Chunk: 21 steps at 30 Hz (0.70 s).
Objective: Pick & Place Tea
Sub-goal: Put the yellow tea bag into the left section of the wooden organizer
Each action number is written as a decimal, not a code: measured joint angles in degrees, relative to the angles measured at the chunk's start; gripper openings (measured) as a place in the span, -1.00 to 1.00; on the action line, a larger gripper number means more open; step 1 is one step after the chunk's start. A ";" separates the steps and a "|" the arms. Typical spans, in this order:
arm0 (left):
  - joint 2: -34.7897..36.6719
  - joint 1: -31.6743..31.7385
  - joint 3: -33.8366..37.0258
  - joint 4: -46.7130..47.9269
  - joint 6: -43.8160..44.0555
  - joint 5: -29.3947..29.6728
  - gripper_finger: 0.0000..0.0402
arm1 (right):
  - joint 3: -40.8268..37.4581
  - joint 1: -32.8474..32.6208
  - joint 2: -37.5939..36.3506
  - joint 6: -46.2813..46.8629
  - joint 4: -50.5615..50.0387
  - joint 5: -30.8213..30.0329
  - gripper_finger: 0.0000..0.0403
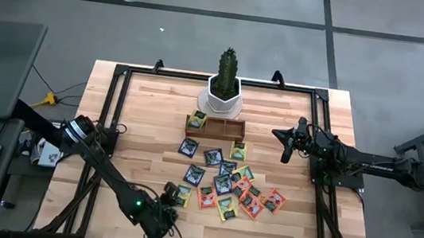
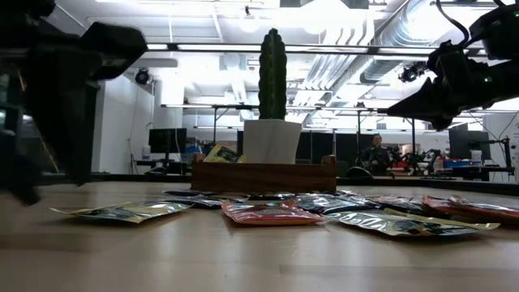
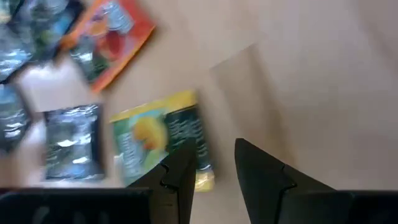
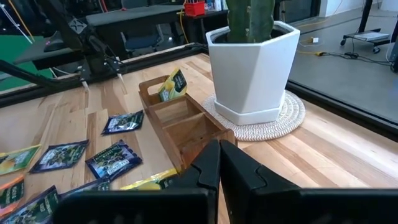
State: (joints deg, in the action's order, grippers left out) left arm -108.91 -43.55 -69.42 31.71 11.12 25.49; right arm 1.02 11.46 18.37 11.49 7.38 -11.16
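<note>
Left wrist view: left hand [image 3: 214, 168] low over counter [image 3: 323, 81], fingers partly apart, nothing between them; yellow-green sachet [image 3: 163, 140] lies flat just beside one fingertip. Rest of tea sachets [image 1: 224, 186] scattered mid-counter near wooden tray [image 1: 215, 127]; one yellow sachet [image 1: 196, 120] already stands in tray's end compartment. Right hand [image 1: 286, 155] above counter beside tray, closed, empty. Sachets likely light, thin, floppy, slick foil; flat-lying, so pinch at edge or corner, light squeeze.
</note>
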 joint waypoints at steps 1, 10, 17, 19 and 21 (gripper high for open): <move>-0.02 0.00 0.07 0.66 0.62 -0.23 -0.46 | 0.00 0.00 -0.05 0.00 0.05 -0.02 -0.97; -0.02 0.07 0.11 4.20 2.68 2.74 -0.46 | 0.00 0.02 -0.02 0.00 0.13 -0.02 -0.96; -0.02 0.07 0.11 4.59 2.66 3.23 -0.46 | 0.00 0.00 0.00 0.00 0.15 0.00 -0.96; -0.02 0.07 0.11 4.55 2.67 2.20 -0.46 | 0.00 0.01 0.00 0.00 0.17 -0.02 -0.97; -0.02 0.04 0.13 4.86 2.66 1.84 -0.46 | 0.00 0.00 0.00 0.00 0.15 0.00 -0.96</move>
State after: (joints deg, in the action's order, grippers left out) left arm -108.92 -43.51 -69.30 36.57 13.78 27.33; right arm 1.02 11.46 18.37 11.49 7.53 -11.16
